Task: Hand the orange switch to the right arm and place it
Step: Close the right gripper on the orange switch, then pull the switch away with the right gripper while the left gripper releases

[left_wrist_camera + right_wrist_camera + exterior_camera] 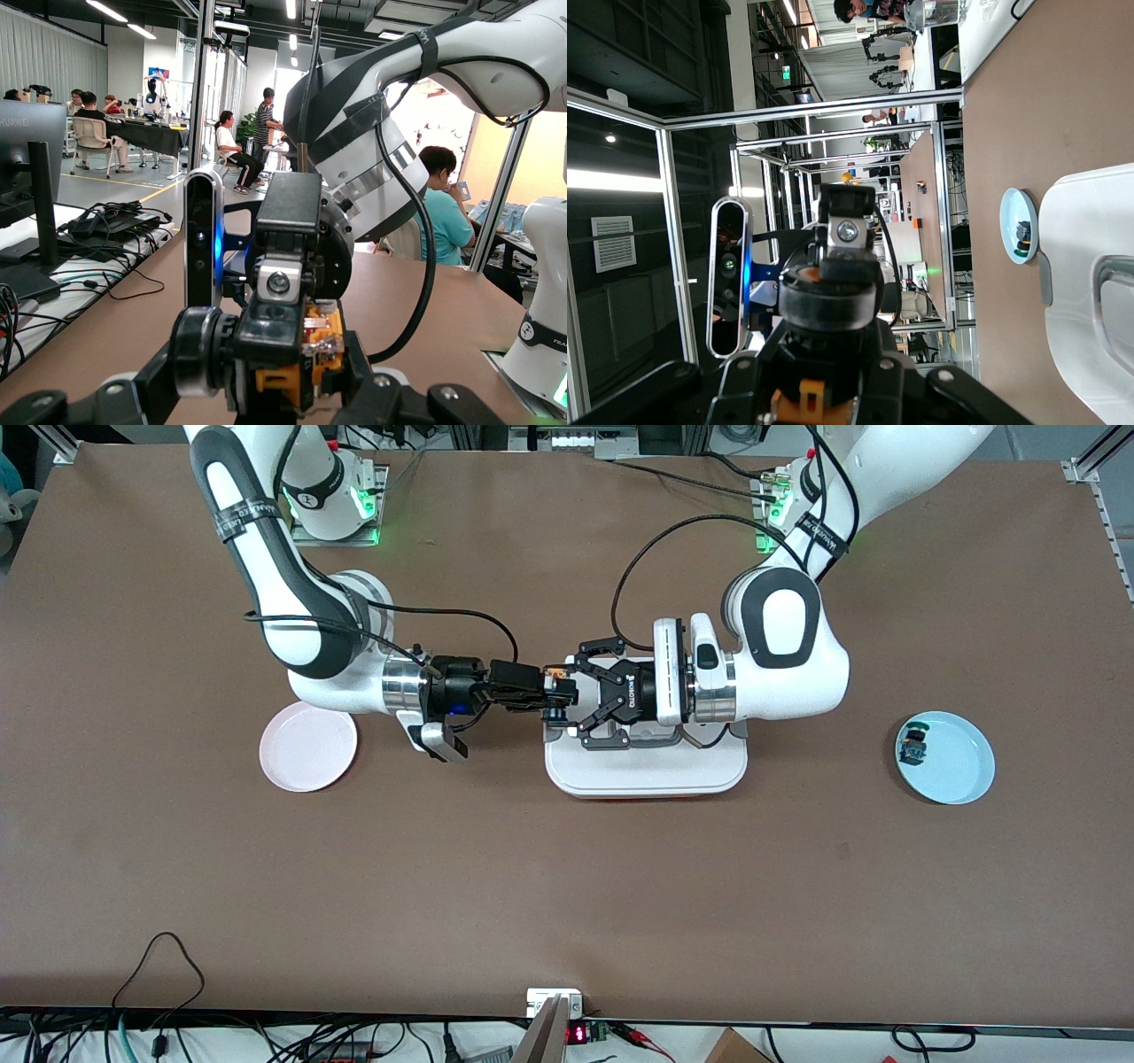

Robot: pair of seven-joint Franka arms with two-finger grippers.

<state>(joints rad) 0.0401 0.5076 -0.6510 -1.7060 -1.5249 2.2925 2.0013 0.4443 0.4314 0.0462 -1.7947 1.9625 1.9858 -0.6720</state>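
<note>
Both arms are extended horizontally and meet above the middle of the table [567,886], over the edge of the white tray [645,775] that lies toward the left arm's end. The orange switch [558,677] is held in the air between the two grippers, clear of the table.

The left gripper [571,691] has its open-linkage jaws drawn in around the orange switch; in the left wrist view the orange body sits between its fingers [301,354].

The right gripper [542,689], compact and black with a blue light, is nose to nose with the left one, its jaws reaching the same part. They have closed on it.

A pink plate [308,747] lies on the table beside the right arm's wrist. A blue plate [952,760] lies toward the left arm's end and carries a small black part [913,746] with a blue-green top.
</note>
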